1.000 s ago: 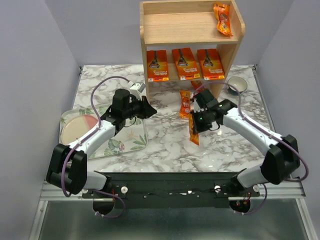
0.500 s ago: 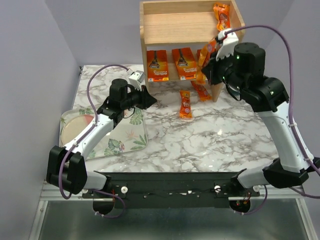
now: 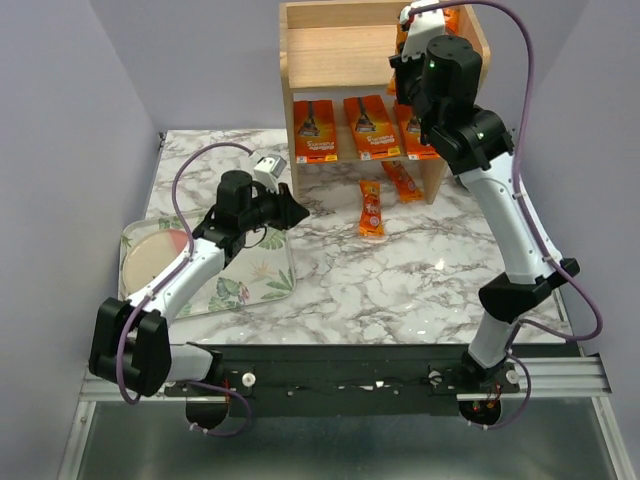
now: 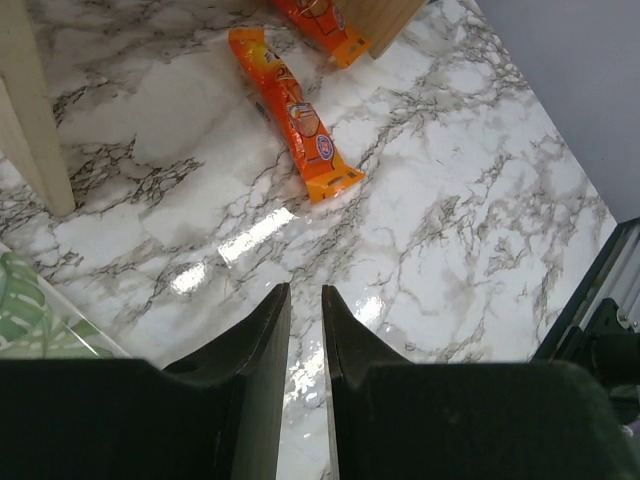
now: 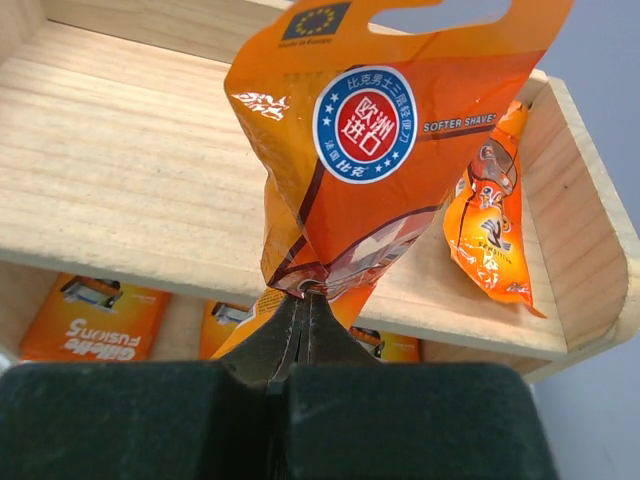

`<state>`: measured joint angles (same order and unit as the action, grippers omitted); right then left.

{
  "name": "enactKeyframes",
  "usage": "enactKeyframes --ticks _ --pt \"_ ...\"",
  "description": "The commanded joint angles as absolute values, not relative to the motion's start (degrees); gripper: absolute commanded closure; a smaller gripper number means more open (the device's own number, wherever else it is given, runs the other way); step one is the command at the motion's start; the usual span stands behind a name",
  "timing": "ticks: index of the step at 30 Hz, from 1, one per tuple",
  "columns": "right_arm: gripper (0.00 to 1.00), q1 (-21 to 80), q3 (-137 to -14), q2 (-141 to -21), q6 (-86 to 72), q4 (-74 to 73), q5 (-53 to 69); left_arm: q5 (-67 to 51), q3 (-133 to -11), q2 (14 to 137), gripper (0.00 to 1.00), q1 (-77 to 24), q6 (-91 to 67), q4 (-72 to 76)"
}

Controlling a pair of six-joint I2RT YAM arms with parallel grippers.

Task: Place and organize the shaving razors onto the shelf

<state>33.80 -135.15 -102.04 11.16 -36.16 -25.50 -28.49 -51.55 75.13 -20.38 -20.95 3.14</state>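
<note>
Top external view hides the right hand (image 5: pixel 303 300) behind its own arm at the shelf (image 3: pixel 330 55); the right wrist view shows it clamped on an upright razor pack (image 5: pixel 385 150) reading "SOFTER SHAVE" over the upper board, beside a narrow pack (image 5: pixel 490 230) lying there. Lower cards (image 5: pixel 95 320) read "Gillette Fusion", upside down. Left hand (image 4: pixel 305 295), slightly parted and empty, hovers over the worktop (image 4: pixel 450 200) near a loose pack (image 4: pixel 295 110).

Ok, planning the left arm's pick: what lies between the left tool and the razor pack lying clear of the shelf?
Only bare marble table between the left tool and that razor pack; the left wrist view shows it.
</note>
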Motion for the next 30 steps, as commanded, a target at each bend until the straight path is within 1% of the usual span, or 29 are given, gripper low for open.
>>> enactKeyframes --ticks 1,4,9,13,16,18,19,26,27,28,30 --pt "0.99 33.8 -138.4 -104.6 14.8 -30.3 -29.7 -28.3 -47.9 71.3 0.72 -19.2 -23.4 7.2" --pt "0.99 33.8 -140.4 -107.2 14.6 -30.1 -29.2 -28.3 -46.3 70.0 0.72 -18.5 -23.8 7.6" --pt "1.00 33.7 -140.6 -111.7 14.7 -29.4 -31.6 -28.5 -43.9 68.9 0.72 -18.2 -25.3 9.0" --pt "0.85 32.8 -140.6 -113.5 15.0 -28.1 -33.1 -28.7 -43.5 68.7 0.71 -18.2 -26.2 10.7" --pt "0.84 32.1 -140.9 -114.5 15.4 -26.9 -33.4 -28.5 -43.4 68.3 0.71 -18.1 -26.2 10.6" --pt "0.79 31.5 -141.3 -115.0 15.6 -26.6 -33.3 -28.7 -42.6 68.3 0.71 -18.1 -26.9 11.0" --pt "0.78 31.5 -141.4 -115.3 15.6 -26.3 -33.3 -28.8 -42.4 68.3 0.71 -18.1 -27.2 11.4" --pt "0.76 30.7 -143.3 -117.2 16.3 -24.2 -33.0 -28.7 -43.0 69.4 0.71 -18.1 -26.9 11.6" --pt "0.75 30.7 -143.3 -117.3 16.3 -24.0 -32.7 -28.8 -43.4 69.9 0.71 -18.1 -27.0 11.6" --pt "0.70 30.7 -143.5 -117.5 16.2 -23.6 -32.5 -28.8 -43.5 70.0 0.71 -18.1 -27.1 11.8" --pt "0.68 30.7 -144.4 -117.5 15.4 -23.6 -31.6 -28.8 -44.2 70.6 0.71 -18.1 -27.0 11.8"
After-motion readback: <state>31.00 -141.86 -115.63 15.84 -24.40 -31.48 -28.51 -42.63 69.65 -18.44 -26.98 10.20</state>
